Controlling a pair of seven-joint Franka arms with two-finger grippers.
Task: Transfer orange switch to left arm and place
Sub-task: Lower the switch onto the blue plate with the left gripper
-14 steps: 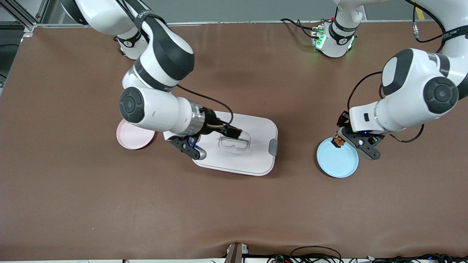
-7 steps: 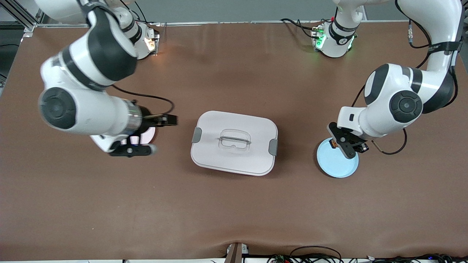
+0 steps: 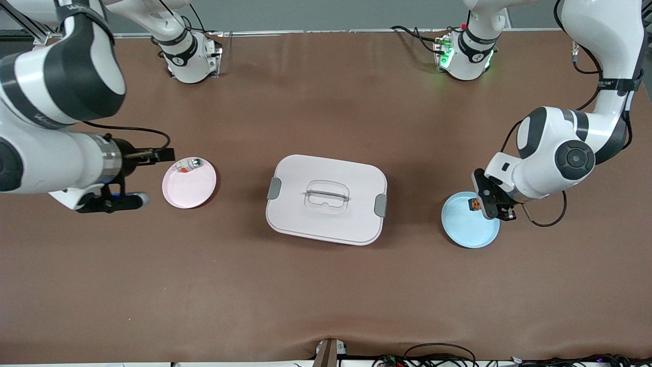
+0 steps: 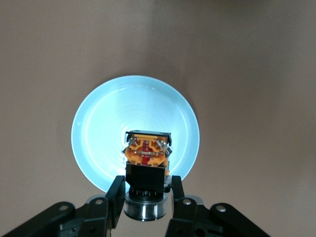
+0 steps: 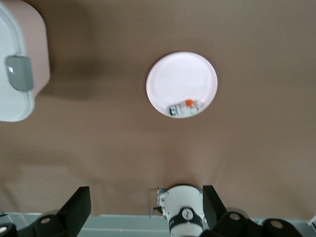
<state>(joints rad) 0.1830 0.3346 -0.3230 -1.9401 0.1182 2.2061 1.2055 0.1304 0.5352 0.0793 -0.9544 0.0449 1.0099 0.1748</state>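
Observation:
My left gripper (image 3: 483,204) is shut on the orange switch (image 3: 474,205), a small black body with an orange face, and holds it over the light-blue plate (image 3: 466,227). In the left wrist view the switch (image 4: 147,157) sits between the two fingers of the gripper (image 4: 147,190), above the plate (image 4: 98,133). My right gripper (image 3: 116,201) is open and empty, over bare table beside the pink plate (image 3: 189,187), toward the right arm's end. In the right wrist view its gripper (image 5: 145,207) has its jaws spread wide. The white box (image 3: 326,216) stands closed mid-table.
A small grey-and-clear part (image 3: 187,164) with an orange-red bit lies on the pink plate; it also shows in the right wrist view (image 5: 182,107) on the plate (image 5: 181,74). The box's corner (image 5: 15,98) and grey latch (image 5: 19,73) show there too.
My right arm has swung off the box, past the pink plate toward its own end of the table. My left gripper, still holding the switch, has shifted slightly over the blue plate.

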